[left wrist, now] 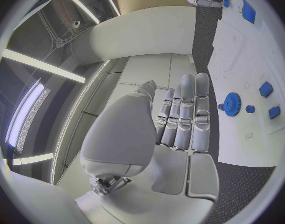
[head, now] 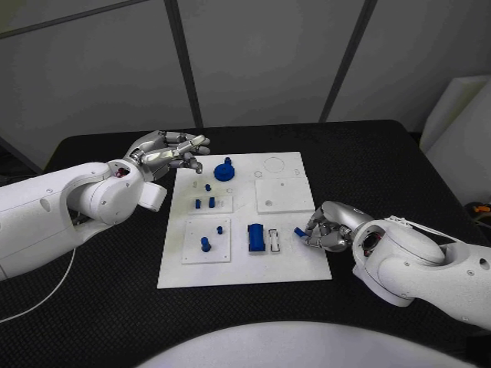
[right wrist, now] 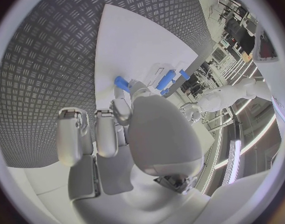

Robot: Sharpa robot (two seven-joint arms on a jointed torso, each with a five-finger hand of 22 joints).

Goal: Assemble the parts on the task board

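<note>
The white task board (head: pixel 241 264) lies in the middle of the black table (head: pixel 102 307), its long side running away from the robot. On it sit blue parts: a gear-like round piece (head: pixel 225 170) near the far left corner, two small pegs (head: pixel 208 186) nearer than that on a raised oblong plate, a third on the board just behind that plate, two more pegs (head: pixel 220 229) on a square plate close to the near left corner, and a larger rectangular block (head: pixel 255 238) standing beside a narrow white slot (head: pixel 275 240) at the near middle. The far right quarter of the board carries a bare square plate (head: pixel 282 195) and a faint ring outline.

The left hand (head: pixel 170 153) hovers over the board's far left edge, just beside the gear piece, holding nothing; in the left wrist view its fingers (left wrist: pixel 187 114) lie straight and side by side, with the gear (left wrist: pixel 232 104) off to one side of them.

The right hand (head: pixel 326 228) hovers at the board's right edge, near the block and slot. Its fingers (right wrist: pixel 129 100) are curled in and pinch a small blue part (head: pixel 301 231), seen in the right wrist view (right wrist: pixel 121 82) poking out at the fingertips just over the white board.

Between the two hands the board's centre and far right stay open. Table shows on all sides of the board, widest on the near left, where a thin white cable (head: pixel 41 299) trails across it.
</note>
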